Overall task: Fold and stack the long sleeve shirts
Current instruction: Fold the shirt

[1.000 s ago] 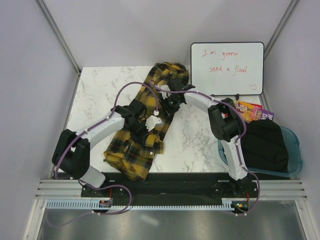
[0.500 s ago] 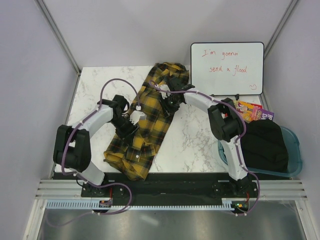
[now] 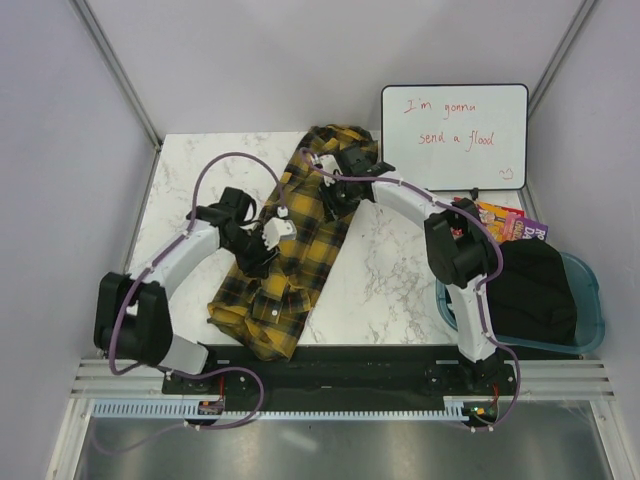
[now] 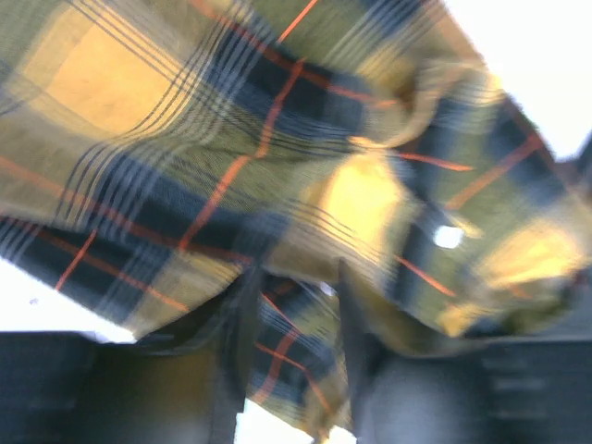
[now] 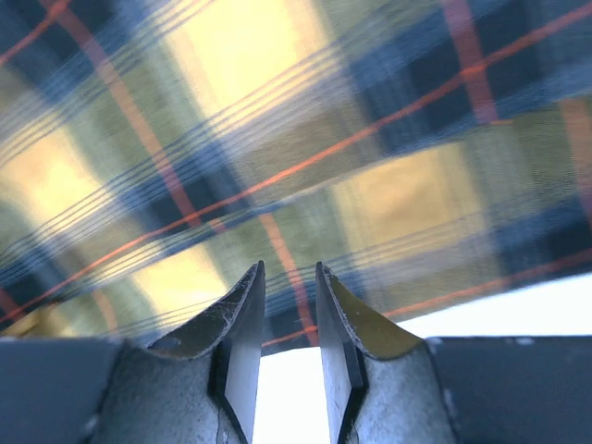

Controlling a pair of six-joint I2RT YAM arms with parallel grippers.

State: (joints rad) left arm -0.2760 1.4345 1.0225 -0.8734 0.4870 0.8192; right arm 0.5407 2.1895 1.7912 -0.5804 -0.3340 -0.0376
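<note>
Yellow-and-black plaid flannel shirt is lying as a long diagonal strip on the white marble table. Left gripper is hovering over it, jaws apart; its wrist view is blurring. Right gripper is showing a narrow gap at the cloth's edge; I cannot tell whether it is pinching the cloth.

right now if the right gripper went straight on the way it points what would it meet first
the plaid shirt, its cloth lying just past the right gripper; they may be touching, depth is unclear
</note>
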